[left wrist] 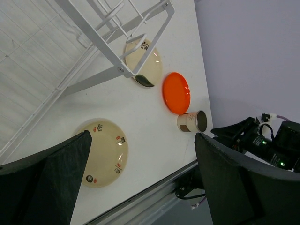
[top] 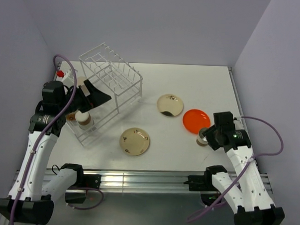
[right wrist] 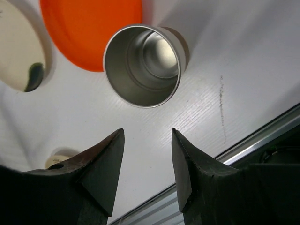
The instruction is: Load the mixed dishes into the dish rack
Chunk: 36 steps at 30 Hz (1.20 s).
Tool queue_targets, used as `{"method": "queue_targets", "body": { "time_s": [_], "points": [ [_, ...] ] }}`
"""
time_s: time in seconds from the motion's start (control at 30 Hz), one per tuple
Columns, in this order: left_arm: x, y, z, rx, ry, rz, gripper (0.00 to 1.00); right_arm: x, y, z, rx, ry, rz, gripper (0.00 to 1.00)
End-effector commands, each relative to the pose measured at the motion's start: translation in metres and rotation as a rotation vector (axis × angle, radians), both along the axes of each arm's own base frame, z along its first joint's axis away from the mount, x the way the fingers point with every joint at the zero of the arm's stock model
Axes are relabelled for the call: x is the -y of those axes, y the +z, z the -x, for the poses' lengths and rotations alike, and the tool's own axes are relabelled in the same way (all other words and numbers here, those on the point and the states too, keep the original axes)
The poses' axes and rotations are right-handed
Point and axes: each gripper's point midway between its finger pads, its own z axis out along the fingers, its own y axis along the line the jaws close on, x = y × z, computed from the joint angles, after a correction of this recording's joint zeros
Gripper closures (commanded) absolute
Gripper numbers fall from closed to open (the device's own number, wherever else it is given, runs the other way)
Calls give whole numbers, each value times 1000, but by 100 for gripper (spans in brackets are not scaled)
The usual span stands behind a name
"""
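Top external: the dish rack (top: 110,83) sits far left. One tall beige cup (top: 83,118) stands in its lower tray; the slotted box looks empty. The left gripper (top: 98,96) hovers over the tray. Lying out on the table (top: 156,75) are two cream plates (top: 135,141), an orange plate (top: 196,121) and a metal cup (top: 202,138). Judged early in the task, with most dishes unloaded.

Left wrist: fingers (left wrist: 51,183) spread wide, holding nothing. There is bare table between the rack corner and the near plate.

Right wrist: the right gripper (right wrist: 146,136) is spread, and the metal cup (right wrist: 143,65) sits just ahead, not between the fingers. The cup is just beside the orange plate's rim and near the table's front edge, so room is tight there.
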Motion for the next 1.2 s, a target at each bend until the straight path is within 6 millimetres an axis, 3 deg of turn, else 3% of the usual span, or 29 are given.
{"method": "queue_targets", "body": {
  "time_s": [0.0, 0.6, 0.87, 0.97, 1.0, 1.07, 1.17],
  "points": [
    [4, 13, -7, 66, -16, 0, 1, 11, -14, -1, -82, -41, 57, 47],
    [7, -4, -6, 38, -59, -32, 1, 18, -74, -14, -184, -98, 76, 48],
    [7, 3, -2, 35, -47, -20, 1, 17, -82, -18, -177, -86, 66, 49],
    [10, 3, -1, 29, -51, -3, 1, 22, -84, -23, -182, -93, 89, 60],
    [12, 2, 0, 26, -61, 0, 1, 23, -83, -25, -179, -93, 95, 77],
    [14, 2, 1, 24, -71, -2, 2, 26, -84, -28, -180, -87, 110, 98],
    [24, 3, 7, 26, -145, 24, 1, 20, -74, -32, -145, -39, 91, 100]
  ]
}}
